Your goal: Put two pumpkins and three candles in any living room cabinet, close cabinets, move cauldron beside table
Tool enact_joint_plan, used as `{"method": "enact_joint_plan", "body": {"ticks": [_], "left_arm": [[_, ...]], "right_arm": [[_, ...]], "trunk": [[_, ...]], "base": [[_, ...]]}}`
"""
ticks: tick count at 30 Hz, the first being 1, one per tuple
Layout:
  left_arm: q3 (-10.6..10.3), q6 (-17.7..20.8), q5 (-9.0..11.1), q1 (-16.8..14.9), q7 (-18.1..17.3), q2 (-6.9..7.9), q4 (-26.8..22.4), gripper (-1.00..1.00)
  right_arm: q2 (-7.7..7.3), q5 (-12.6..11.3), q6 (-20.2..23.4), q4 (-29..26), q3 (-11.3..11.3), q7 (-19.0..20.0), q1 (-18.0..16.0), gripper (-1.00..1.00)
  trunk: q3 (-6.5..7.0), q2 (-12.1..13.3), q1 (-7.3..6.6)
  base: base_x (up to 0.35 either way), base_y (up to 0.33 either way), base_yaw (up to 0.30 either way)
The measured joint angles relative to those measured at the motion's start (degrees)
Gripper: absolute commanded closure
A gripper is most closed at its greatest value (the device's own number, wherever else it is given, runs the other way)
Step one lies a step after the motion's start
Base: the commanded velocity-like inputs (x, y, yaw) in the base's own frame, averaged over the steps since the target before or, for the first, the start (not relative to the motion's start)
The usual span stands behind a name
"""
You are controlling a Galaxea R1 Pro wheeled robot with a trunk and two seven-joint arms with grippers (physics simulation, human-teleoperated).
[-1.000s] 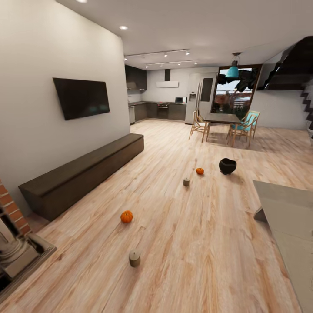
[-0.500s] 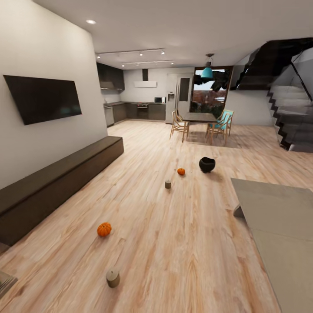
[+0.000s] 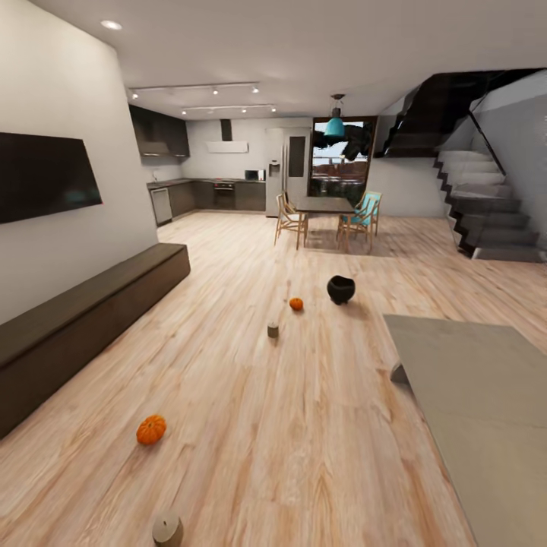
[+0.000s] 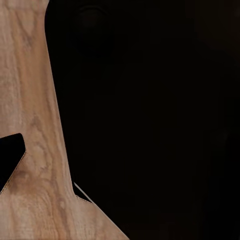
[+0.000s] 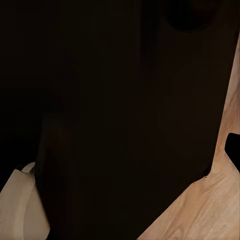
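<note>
Pumpkin (image 3: pixel 151 429) nearest, ahead-left on floor (image 3: pixel 304 425), left-arm side; candle (image 3: pixel 167 527) closer still. Finger state on both grippers: cannot tell.

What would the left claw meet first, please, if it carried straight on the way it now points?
Probably the pale wooden plank floor, seen ahead past a large dark shape that blocks most of the left wrist view; depth is unclear.

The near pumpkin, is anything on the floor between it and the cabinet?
Nothing visible. The near pumpkin lies on bare wooden floor, with open boards between it and the cabinet along the wall. The nearest candle sits on the other side, away from the cabinet. No cabinet drawer looks open.
</note>
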Motion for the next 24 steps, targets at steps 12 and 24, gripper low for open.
{"method": "enact_joint_plan", "body": {"ticks": [12, 24], "left_arm": [[0.07, 0.00, 0.02, 0.00, 0.00, -0.07, 0.00, -1.00], [0.09, 0.00, 0.02, 0.00, 0.00, -0.10, 0.00, -1.00]], "right_arm": [[0.02, 0.00, 0.00, 0.00, 0.00, 0.00, 0.00, -1.00], [0.01, 0.00, 0.00, 0.00, 0.00, 0.00, 0.00, -1.00]], "trunk": [[0.00, 0.00, 0.00], [0.00, 0.00, 0.00]], "base": [[0.321, 0.000, -0.115], [0.294, -0.052, -0.002]]}}
